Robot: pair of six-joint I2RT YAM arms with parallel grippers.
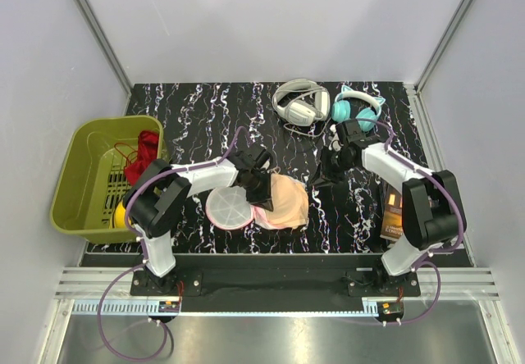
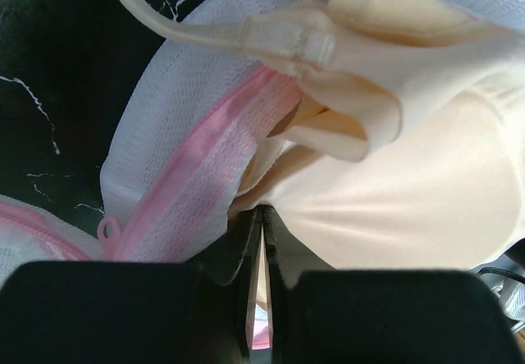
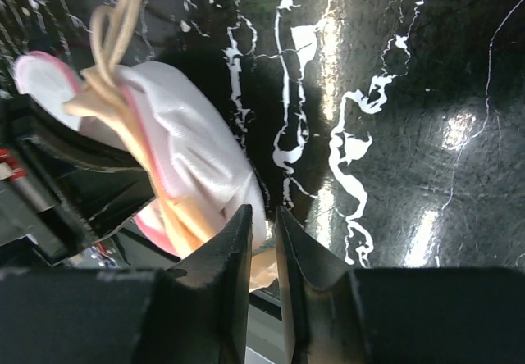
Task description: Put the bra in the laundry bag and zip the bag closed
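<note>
the left gripper [image 2: 261, 216] was clenched on the bra [image 1: 289, 203], which lay partly over the open laundry bag [image 1: 226, 208] on the table [image 1: 197, 118]. the right gripper [image 3: 262, 213] was slightly open, empty, just beside them.

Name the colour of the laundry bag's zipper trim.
Pink zipper trim, best seen in the left wrist view.

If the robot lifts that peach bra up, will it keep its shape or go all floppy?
Probably floppy: the bra folds over on itself at the laundry bag, and its strap bends loosely. It looks like thin fabric, so it is likely light. The padded cup looks rounded and may hold some of its shape.
</note>
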